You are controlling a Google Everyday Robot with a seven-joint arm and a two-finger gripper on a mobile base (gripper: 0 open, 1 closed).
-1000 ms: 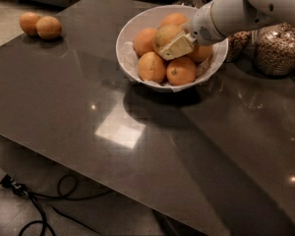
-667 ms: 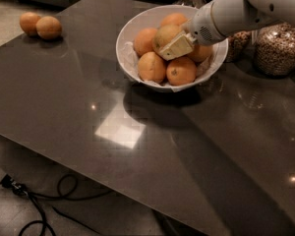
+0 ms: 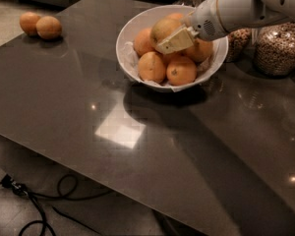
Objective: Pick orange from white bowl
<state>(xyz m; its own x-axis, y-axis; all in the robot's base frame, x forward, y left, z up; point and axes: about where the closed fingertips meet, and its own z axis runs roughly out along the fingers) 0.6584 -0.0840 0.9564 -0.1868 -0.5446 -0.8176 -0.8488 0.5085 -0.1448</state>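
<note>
The white bowl (image 3: pixel 133 25) with crinkled paper lining stands at the back middle of the dark table and holds several oranges. My gripper (image 3: pixel 166 37) reaches in from the upper right on a white arm. It is shut on the orange (image 3: pixel 162 28), the large dull yellow-orange one, and holds it at the top of the pile, slightly above the smaller oranges. One cream finger (image 3: pixel 174 40) lies across the orange's front; the other finger is hidden behind the fruit.
Two separate oranges (image 3: pixel 40 25) lie as a pair at the table's far left corner. Glass jars of nuts (image 3: pixel 280 48) stand right of the bowl, behind the arm. The table's front edge (image 3: pixel 113 181) runs diagonally; black cables (image 3: pixel 34 208) lie on the floor below.
The gripper with the orange in it has moved a little up and to the left, raising the orange off the pile. The bowl and other oranges have not moved.
</note>
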